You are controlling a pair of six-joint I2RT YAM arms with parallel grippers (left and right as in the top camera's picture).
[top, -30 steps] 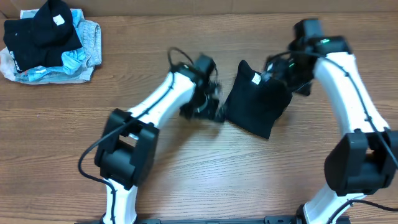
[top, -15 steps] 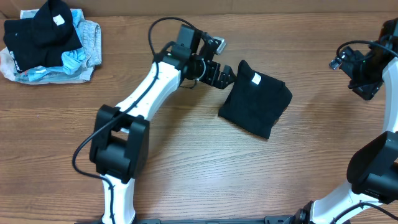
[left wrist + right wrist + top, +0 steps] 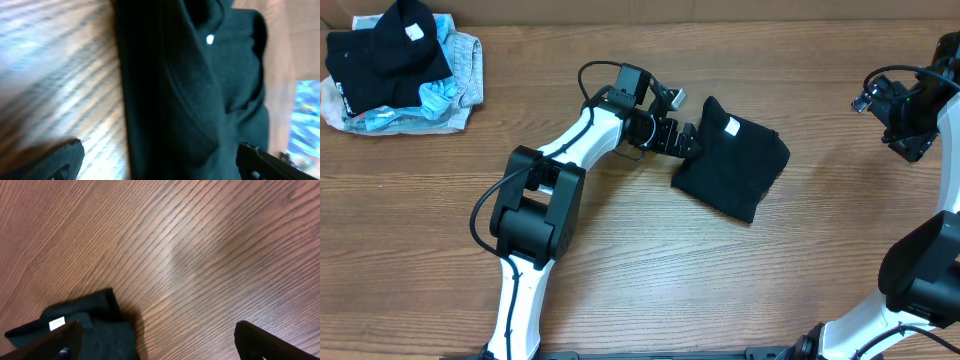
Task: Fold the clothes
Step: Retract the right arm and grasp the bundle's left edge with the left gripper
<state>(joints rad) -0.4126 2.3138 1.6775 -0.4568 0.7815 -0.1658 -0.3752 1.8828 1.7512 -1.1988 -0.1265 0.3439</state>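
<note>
**A:** What changed in the last second?

**B:** The right pincer point(image 3: 157, 330) has backed well off to the far side. Its fingers are spread wide with nothing between them, only bare brown wooden table point(image 3: 620, 280) under it. The left pincer point(image 3: 685, 140) swung up and away, then came back down. It now sits at the near edge of the black folded fabric garment point(image 3: 732, 160).

**A:** Does the left have hold of it?

**B:** No. In the wrist view its jaws are wide apart. Black cloth fills the gap and runs ahead of them, with the small white sewn-in label point(image 3: 731, 126) further ahead. Nothing is pinched.

**A:** Did the garment shift?

**B:** Not in the last half second. It has the same compact shape and lies flat on the table, directly in front of the left pincer and well apart from the right.

**A:** So this piece is done?

**B:** The fold looks finished, I'd say. The left is probably lining up to grab that edge, either to tidy it or to move the bundle aside. The heap of loose black, denim-blue and pale-blue clothes point(image 3: 400, 65), far behind the left pincer, isn't touched yet, so most of the task is still open.
</note>
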